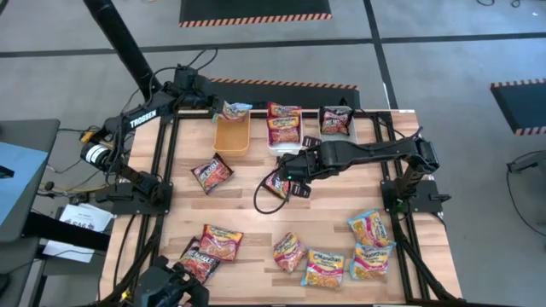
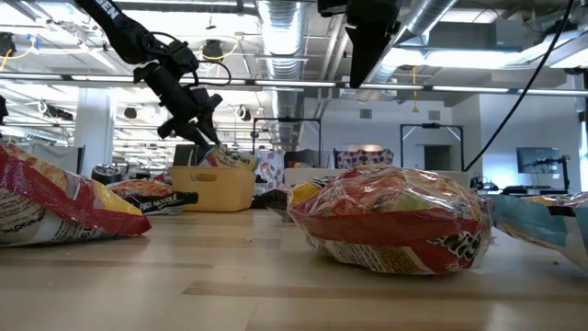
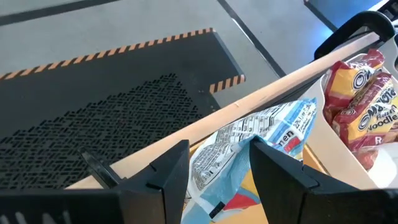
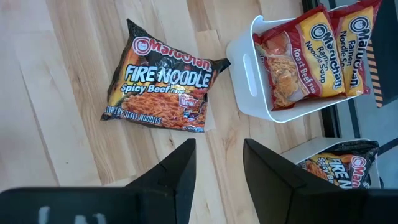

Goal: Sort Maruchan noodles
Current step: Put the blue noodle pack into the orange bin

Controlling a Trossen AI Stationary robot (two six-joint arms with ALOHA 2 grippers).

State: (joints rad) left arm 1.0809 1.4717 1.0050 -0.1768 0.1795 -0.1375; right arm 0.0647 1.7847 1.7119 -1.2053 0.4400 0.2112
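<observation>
My left gripper [image 3: 219, 177] stands open above the orange bin [image 1: 231, 136] at the table's far left. A yellow-and-blue noodle packet [image 3: 249, 140] stands in that bin, leaning over its far rim; in the left wrist view it shows between my fingers, and I see no touch. My right gripper [image 4: 219, 168] hangs open over the table's middle, high above a dark Fire Noodle packet [image 4: 165, 84] lying flat on the wood. Two red-orange packets [image 4: 311, 53] lie in the white bin [image 4: 245, 68]. Another dark packet [image 4: 336, 163] lies in the grey bin [image 1: 337, 121].
Loose packets lie on the wood: a red one [image 1: 212, 173] left of centre, two [image 1: 222, 241] near the front left, and several [image 1: 369, 247] along the front right. The three bins stand in a row at the far edge. In the low view a packet [image 2: 390, 216] lies close in front.
</observation>
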